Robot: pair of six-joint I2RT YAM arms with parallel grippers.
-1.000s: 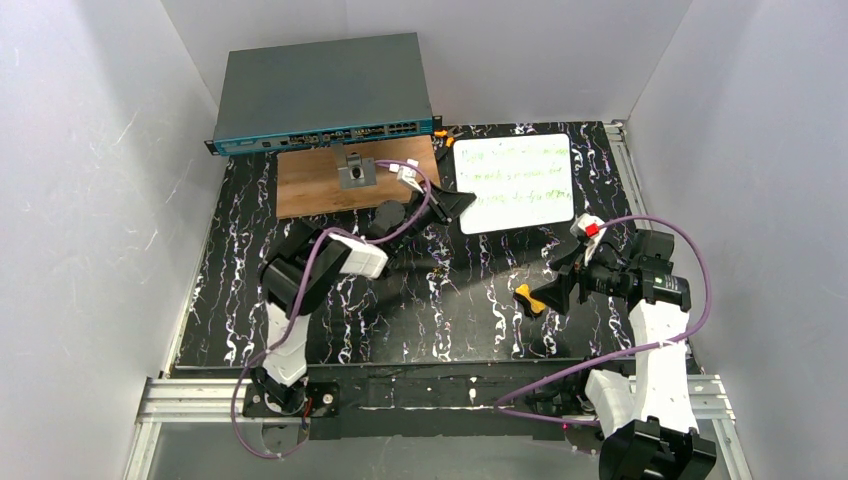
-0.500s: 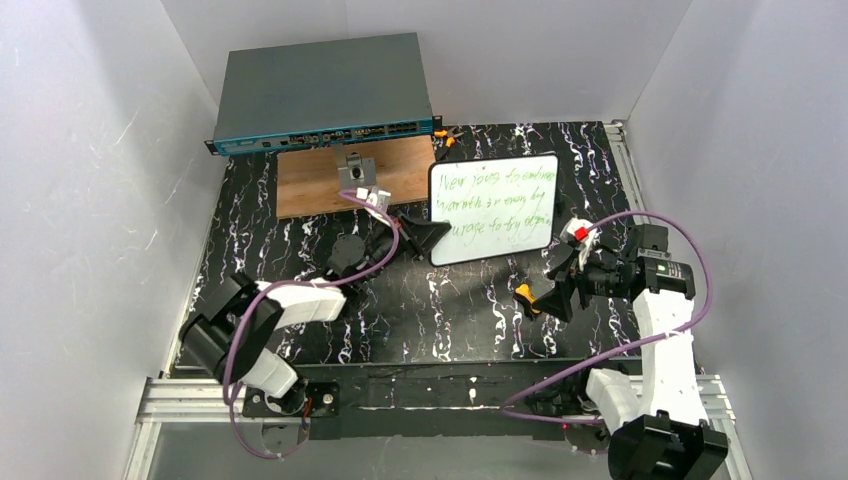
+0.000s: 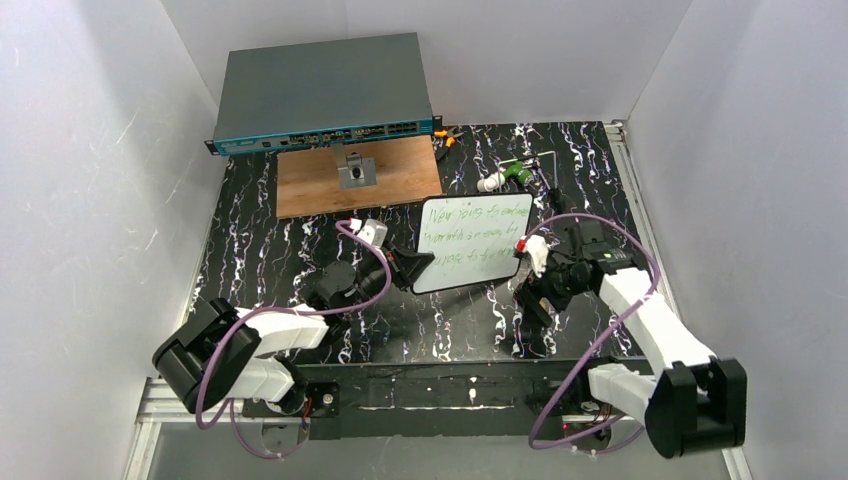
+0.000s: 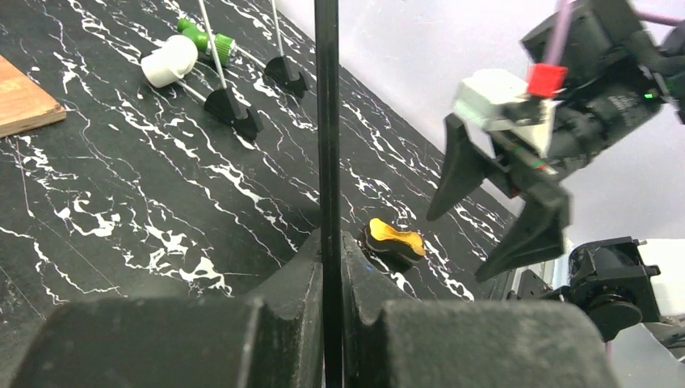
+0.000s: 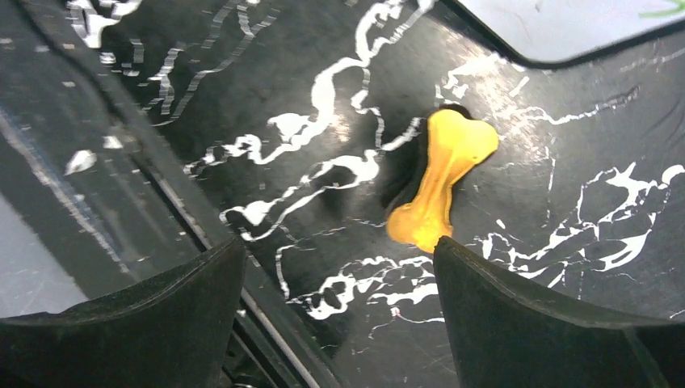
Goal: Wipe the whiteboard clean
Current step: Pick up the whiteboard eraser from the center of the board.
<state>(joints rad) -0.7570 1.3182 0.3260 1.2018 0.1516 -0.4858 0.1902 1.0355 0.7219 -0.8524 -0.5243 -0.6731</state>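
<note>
The whiteboard (image 3: pixel 468 242), white with green handwriting, is tilted up off the table. My left gripper (image 3: pixel 412 268) is shut on its left edge. In the left wrist view the board shows edge-on as a thin dark line (image 4: pixel 326 121) clamped between the fingers. A yellow-and-black eraser (image 5: pixel 443 182) lies on the table, also seen in the left wrist view (image 4: pixel 392 241). My right gripper (image 3: pixel 527 300) hangs open and empty just above it (image 5: pixel 338 250). The eraser lies just beyond the right finger (image 5: pixel 517 315). A corner of the board shows in the right wrist view (image 5: pixel 565 24).
A thick green object and a white cylinder lie at the back, beside thin metal rods with black feet (image 4: pixel 230 105). A brown wooden board (image 3: pixel 320 185) carries a metal part (image 3: pixel 357 172). A grey network switch (image 3: pixel 325 95) stands behind. White walls enclose the table.
My left arm has pulled the whiteboard toward the near left, uncovering the thick green object. My right gripper has come down and stands over the eraser.
</note>
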